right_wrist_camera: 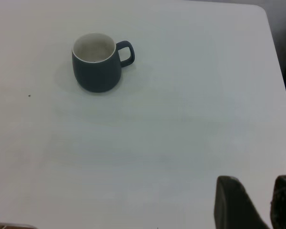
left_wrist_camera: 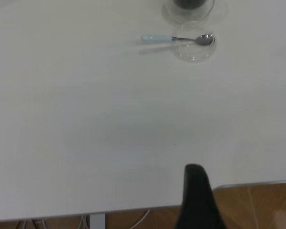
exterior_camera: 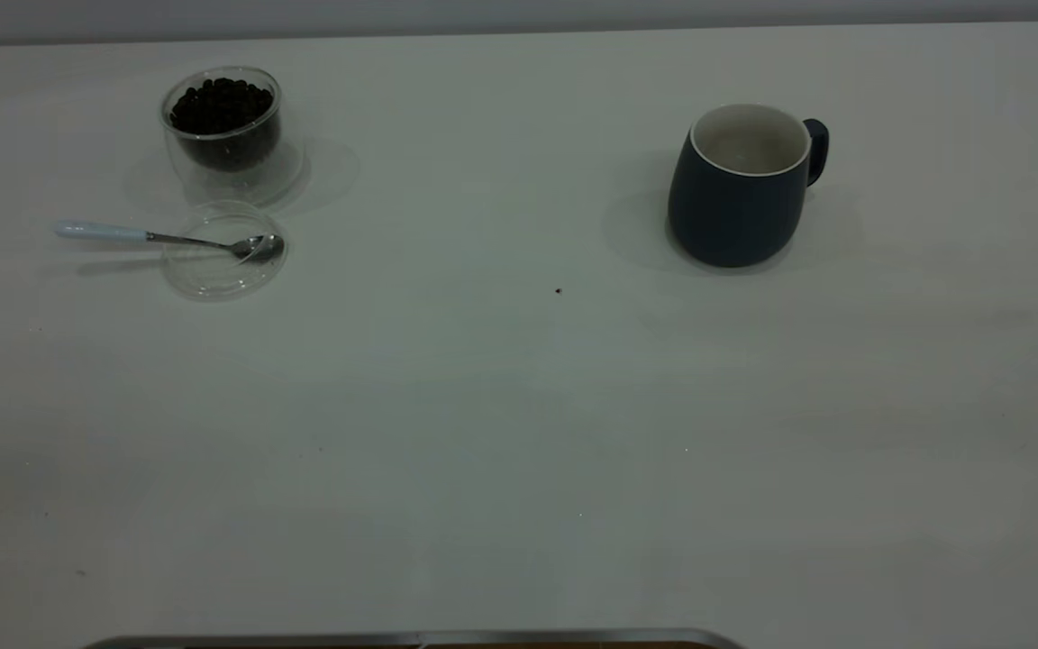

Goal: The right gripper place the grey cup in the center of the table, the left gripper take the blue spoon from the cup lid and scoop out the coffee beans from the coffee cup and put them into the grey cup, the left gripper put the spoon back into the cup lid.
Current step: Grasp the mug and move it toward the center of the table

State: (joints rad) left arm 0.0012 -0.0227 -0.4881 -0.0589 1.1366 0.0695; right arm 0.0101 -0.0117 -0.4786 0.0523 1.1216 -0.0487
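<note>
Nearest the camera in the exterior view, the smooth white counter (exterior_camera: 483, 469) lies bare apart from a few tiny dark specks, one of them (exterior_camera: 559, 290) near the middle; neither arm shows there. Only the wrist views catch the arms: the left gripper (left_wrist_camera: 196, 200) appears as a single dark tapering tip over the near edge of the counter, so I cannot tell how its fingers stand, while the right gripper (right_wrist_camera: 258, 202) shows two dark fingers (right_wrist_camera: 231, 202) with a gap between them, holding nothing, well apart from the mug. Farther back on the left, the cup lid (exterior_camera: 224, 249), a flat clear glass disc, holds the shiny metal bowl of the blue spoon (exterior_camera: 168, 238), whose pale handle reaches left beyond the rim. Just behind it stands the coffee cup (exterior_camera: 223, 133), rounded clear glass, filled with the coffee beans (exterior_camera: 220, 105) in a dark heap. On the far right, upright, sits the grey cup (exterior_camera: 742, 185), its white inside empty and its loop handle pointing right.
</note>
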